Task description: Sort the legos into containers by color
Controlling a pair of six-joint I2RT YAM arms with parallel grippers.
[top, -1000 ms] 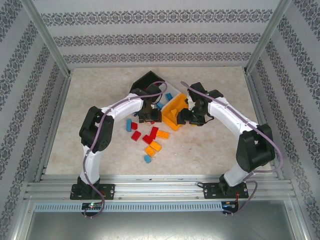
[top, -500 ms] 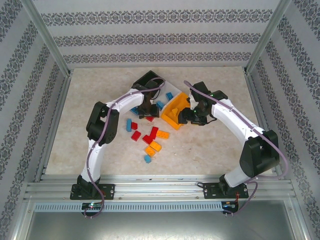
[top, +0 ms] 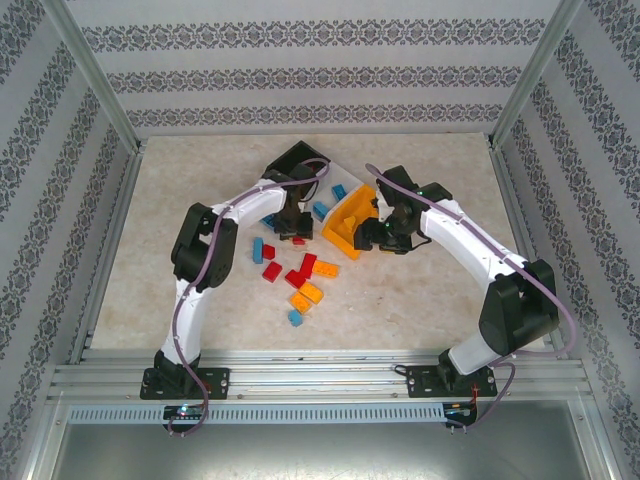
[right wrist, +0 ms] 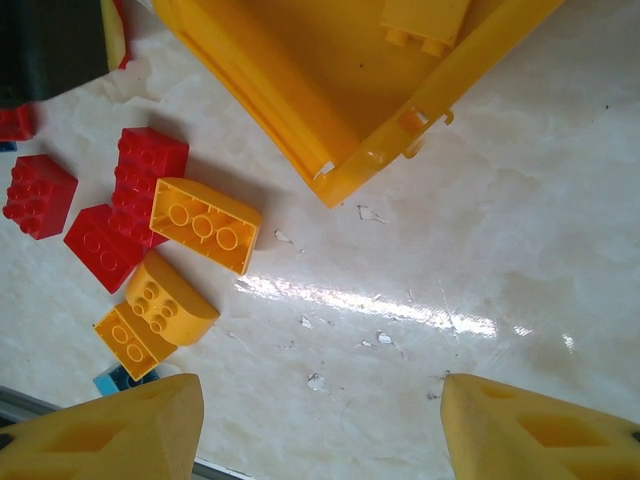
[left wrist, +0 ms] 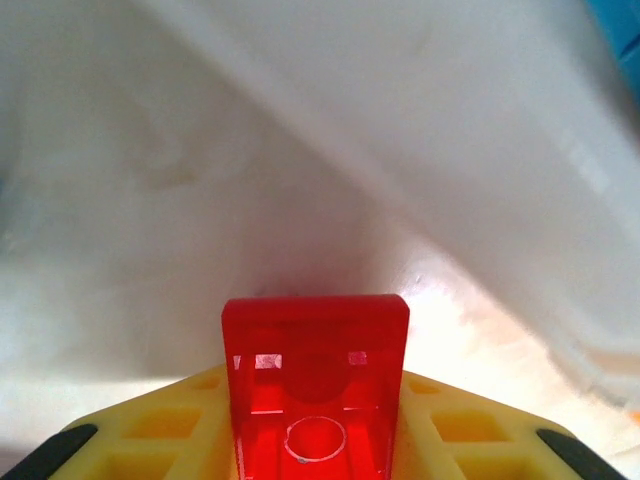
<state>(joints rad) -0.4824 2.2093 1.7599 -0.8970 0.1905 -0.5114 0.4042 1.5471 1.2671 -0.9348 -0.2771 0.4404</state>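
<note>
Our left fingers (left wrist: 150,435) are squeezed tight on a red lego (left wrist: 315,350), holding it by its flat sides. It looks small, light and hard, and we think the smooth plastic could slip. Behind it, higher in the frame, is the inside of the white bin (left wrist: 200,180). Our right fingers (right wrist: 110,430) are wide apart with nothing between them, above the bare desk (right wrist: 500,250). The orange-yellow bin (right wrist: 300,60) is at the top, and loose legos (right wrist: 205,225), red and orange, lie at the left.
</note>
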